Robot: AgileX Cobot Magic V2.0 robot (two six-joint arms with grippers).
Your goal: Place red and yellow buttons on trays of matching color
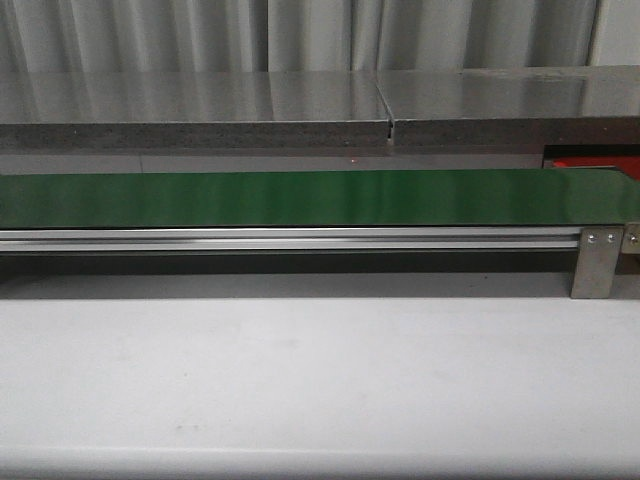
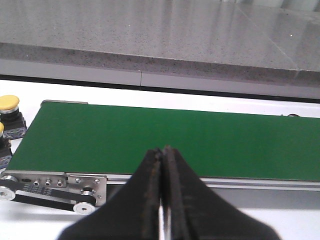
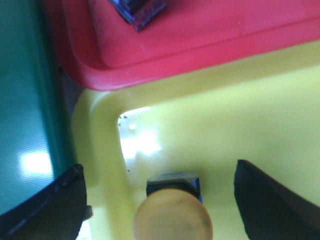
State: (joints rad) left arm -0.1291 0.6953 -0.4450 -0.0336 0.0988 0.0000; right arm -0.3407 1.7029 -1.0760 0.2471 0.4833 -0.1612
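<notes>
Close to the robot there is a pale table (image 1: 320,390) with lots of open room. Past it runs the long green belt (image 1: 300,198), with a silver rail along its near side. No button sits on the belt right now.

The left gripper (image 2: 163,165) is held high, short of the belt, and its two black fingers are pressed together with nothing between them. Off the left end of the belt wait some yellow buttons (image 2: 9,102), each a round cap on a dark blocky base.

The right gripper (image 3: 159,200) is over the yellow tray (image 3: 240,125). Its fingers are spread wide apart. A yellow button (image 3: 172,217) stands in the tray between them, and neither finger seems to touch it. It sits near the tray's raised corner.

The red tray (image 3: 200,40) lies right beside the yellow one, with a dark blocky thing (image 3: 139,12) on it.

The buttons look small, hard and light. The smooth round cap could slip, so the square base looks like the best place to pinch. The tray walls are low, so lifting straight up should clear them.

Far back is a long grey stone shelf (image 1: 300,105).
</notes>
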